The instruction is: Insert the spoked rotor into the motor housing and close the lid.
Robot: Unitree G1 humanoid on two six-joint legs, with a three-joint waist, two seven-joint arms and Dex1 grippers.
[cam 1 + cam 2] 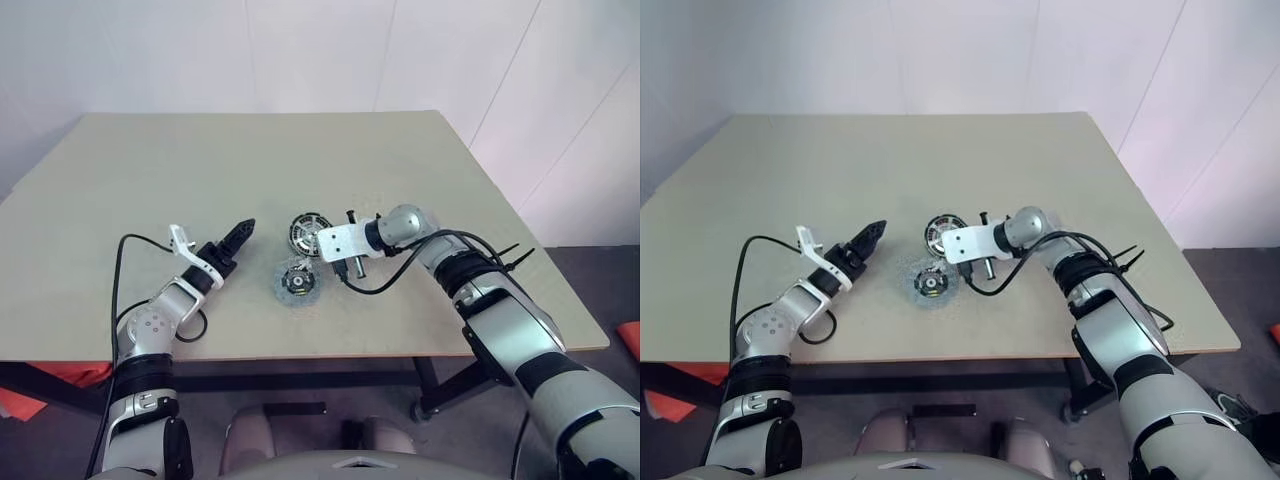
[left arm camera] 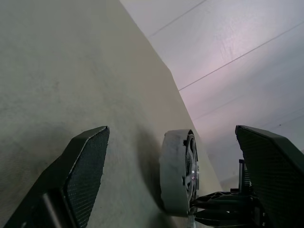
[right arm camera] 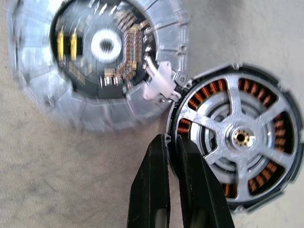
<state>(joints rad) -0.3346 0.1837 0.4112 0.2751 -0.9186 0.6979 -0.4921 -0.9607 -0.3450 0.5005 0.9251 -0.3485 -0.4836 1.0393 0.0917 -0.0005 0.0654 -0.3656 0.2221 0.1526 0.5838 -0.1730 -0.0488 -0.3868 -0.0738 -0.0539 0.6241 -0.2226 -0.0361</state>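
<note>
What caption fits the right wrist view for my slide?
Right gripper shut on the rim of the motor housing, spoked rotor already seated inside, lid lying beside it.

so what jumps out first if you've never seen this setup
Two round motor parts lie side by side near the middle of the table: the motor housing, copper windings showing behind silver spokes, and the lid. The right gripper is pinched on the motor housing's rim. The left gripper hovers open nearby.
</note>
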